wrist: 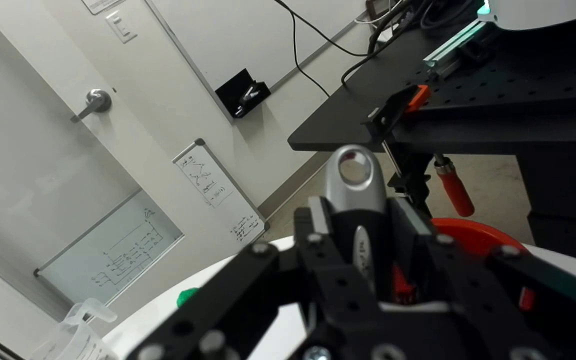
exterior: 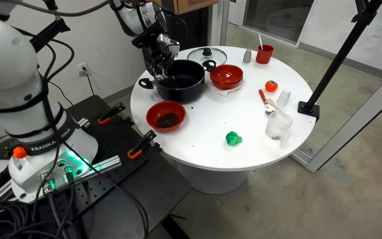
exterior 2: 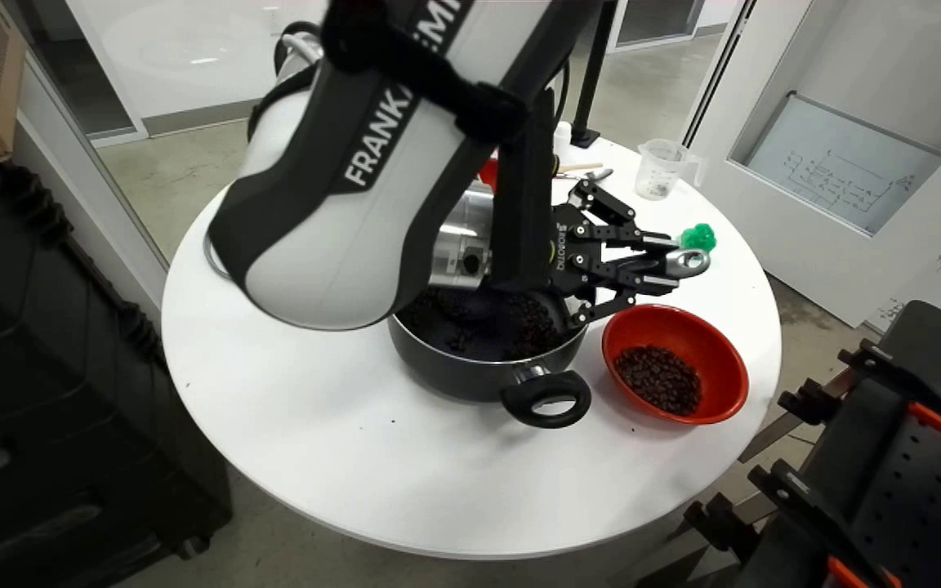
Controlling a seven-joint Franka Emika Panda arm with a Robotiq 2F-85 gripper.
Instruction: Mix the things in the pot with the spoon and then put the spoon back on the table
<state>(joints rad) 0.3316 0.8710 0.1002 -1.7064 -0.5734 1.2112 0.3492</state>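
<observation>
The black pot (exterior: 182,94) stands on the round white table (exterior: 211,132); it also shows in an exterior view (exterior 2: 470,371), with dark beans inside. My gripper (exterior 2: 666,262) is over the pot's rim on the side near the red bean bowl, its fingers shut round the spoon's black handle. The spoon's (exterior 2: 677,263) silver end with a hole sticks out past the fingertips. In the wrist view the spoon handle (wrist: 355,197) lies between the two fingers of the gripper (wrist: 363,215). The spoon's bowl end is hidden.
A red bowl (exterior 2: 711,351) with dark beans stands close beside the pot. Stacked red bowls (exterior: 226,68) on a cloth and a glass lid (exterior: 217,56) are on its far side. A green toy (exterior: 233,138), a pitcher (exterior: 277,126) and a red-handled spoon (exterior: 263,96) lie farther out.
</observation>
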